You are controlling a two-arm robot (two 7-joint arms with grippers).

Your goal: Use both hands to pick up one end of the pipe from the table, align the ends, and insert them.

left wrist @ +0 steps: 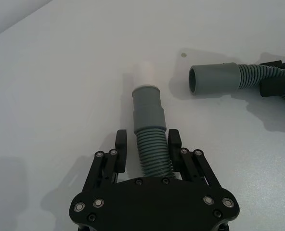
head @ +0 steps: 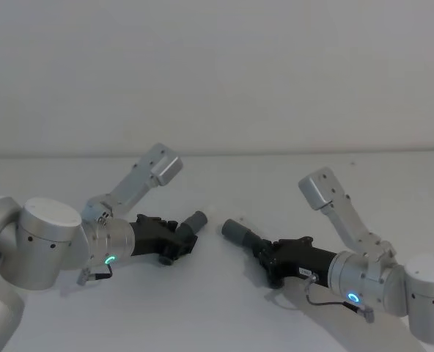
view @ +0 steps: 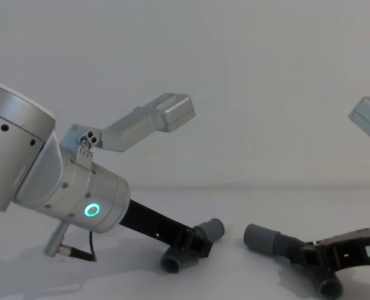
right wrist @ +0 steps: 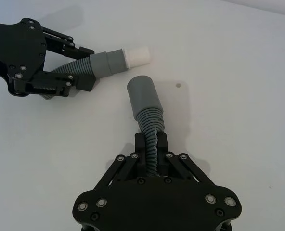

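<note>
My left gripper (head: 184, 233) is open around the ribbed part of one grey pipe piece (left wrist: 149, 120). That piece's collar ends in a whitish spigot (left wrist: 145, 74). My right gripper (head: 265, 253) is shut on the ribbed part of the other pipe piece (right wrist: 149, 122), which ends in a plain grey socket (right wrist: 142, 94). The two ends face each other over the middle of the white table (head: 217, 315), a short gap apart and at an angle to one another. From the chest view both collars (view: 213, 229) (view: 263, 239) sit low, close to the surface.
A small dark speck (right wrist: 178, 85) marks the table just beyond the socket. The silver arms (head: 48, 242) (head: 415, 290) come in low from both lower corners. A plain pale wall rises behind the table.
</note>
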